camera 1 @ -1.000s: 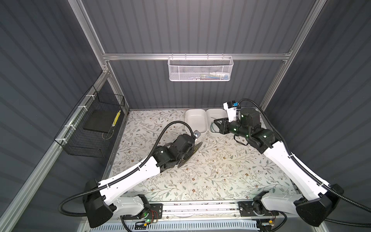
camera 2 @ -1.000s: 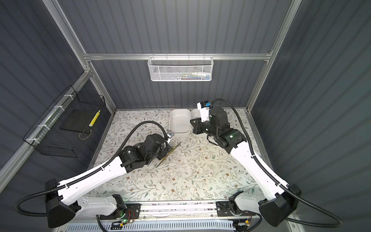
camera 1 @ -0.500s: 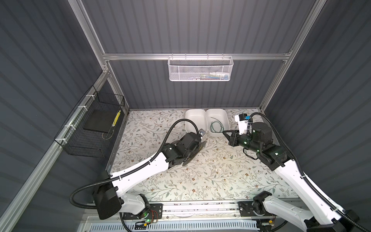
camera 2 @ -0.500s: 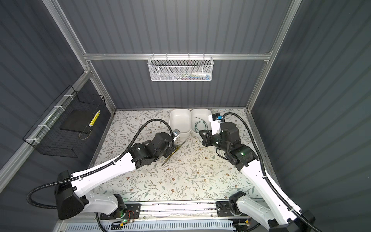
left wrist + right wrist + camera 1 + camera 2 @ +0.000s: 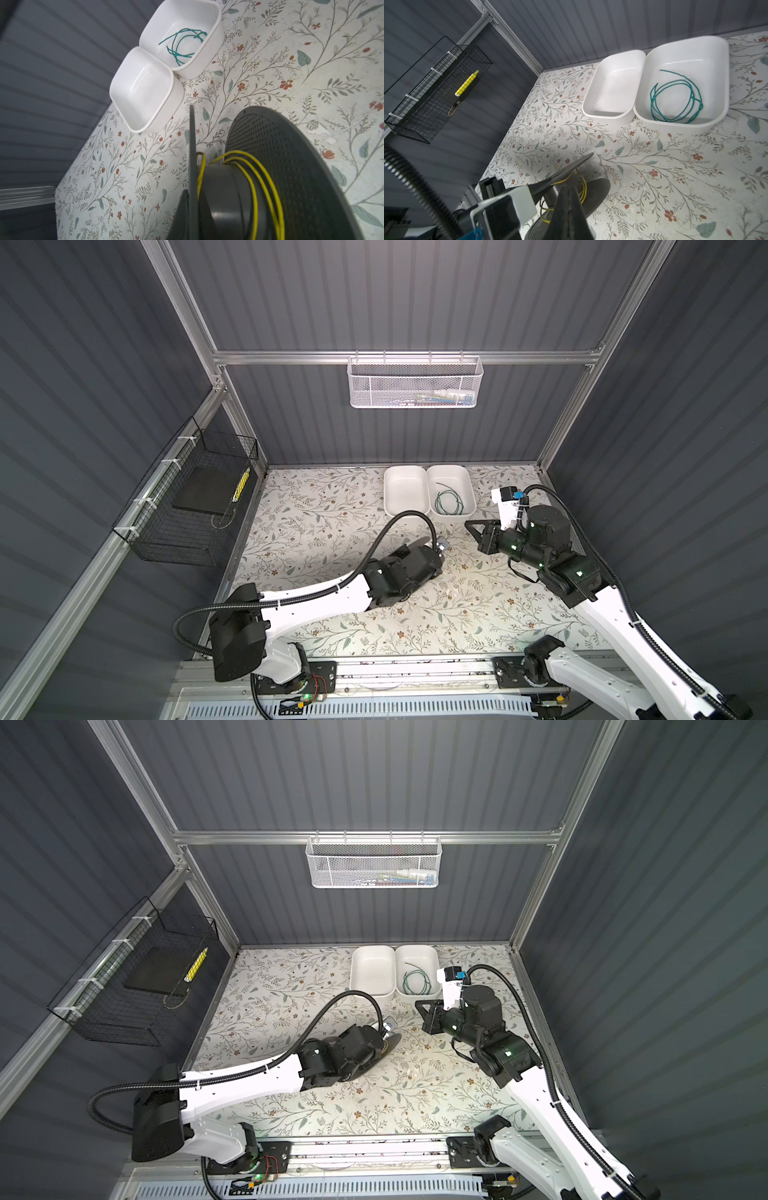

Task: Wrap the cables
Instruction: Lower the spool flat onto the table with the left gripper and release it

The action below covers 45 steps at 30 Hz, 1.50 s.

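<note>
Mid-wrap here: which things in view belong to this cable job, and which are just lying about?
Job: yellow cable, wound on the grey spool; green cable, loose in the white bin.
Lying about: empty white bin; white mesh basket on the back wall; black wire basket holding a yellow pen-like item.

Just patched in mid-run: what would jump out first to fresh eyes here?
The grey spool, tilted near mid-table in the left end effector's grip, with the yellow cable looped loosely round its hub. Next, the green cable lying coiled in the white tray at the back wall, the neighbouring tray empty.
</note>
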Each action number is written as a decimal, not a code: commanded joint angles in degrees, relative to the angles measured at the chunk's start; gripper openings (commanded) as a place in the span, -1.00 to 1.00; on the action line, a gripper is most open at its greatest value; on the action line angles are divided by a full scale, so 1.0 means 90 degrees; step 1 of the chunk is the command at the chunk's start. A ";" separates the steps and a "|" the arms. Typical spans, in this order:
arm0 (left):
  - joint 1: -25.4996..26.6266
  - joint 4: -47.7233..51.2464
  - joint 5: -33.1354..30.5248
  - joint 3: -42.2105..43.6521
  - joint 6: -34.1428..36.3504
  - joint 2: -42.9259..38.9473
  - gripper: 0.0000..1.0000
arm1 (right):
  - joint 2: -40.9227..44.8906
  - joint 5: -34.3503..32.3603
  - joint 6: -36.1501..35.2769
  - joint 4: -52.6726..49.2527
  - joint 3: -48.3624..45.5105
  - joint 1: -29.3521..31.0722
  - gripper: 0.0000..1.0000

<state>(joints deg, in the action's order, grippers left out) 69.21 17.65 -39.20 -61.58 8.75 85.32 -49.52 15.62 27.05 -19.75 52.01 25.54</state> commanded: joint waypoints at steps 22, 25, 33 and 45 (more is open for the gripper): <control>0.0800 -0.3597 -0.0816 0.1531 0.2074 0.1914 -1.00 | 0.2239 -0.1512 0.0823 -0.1460 -0.1724 -0.0066 -0.45; 0.0798 -0.3608 -0.0728 0.1428 0.2041 0.2134 -1.00 | 0.2440 -0.1576 0.0813 -0.1681 -0.1794 -0.0064 -0.11; 0.0809 -0.3374 -0.0488 0.1338 0.1766 0.2378 -0.64 | 0.2724 -0.2229 0.0797 -0.2229 -0.1701 -0.0074 0.45; 0.0816 -0.2363 -0.0265 0.1102 0.1504 0.1780 0.45 | 0.2531 -0.2160 0.0724 -0.2213 -0.1489 -0.0094 0.53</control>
<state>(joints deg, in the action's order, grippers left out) 76.58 -8.80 -44.66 -50.94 24.67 103.57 -26.48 -3.44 34.26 -39.09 36.67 24.88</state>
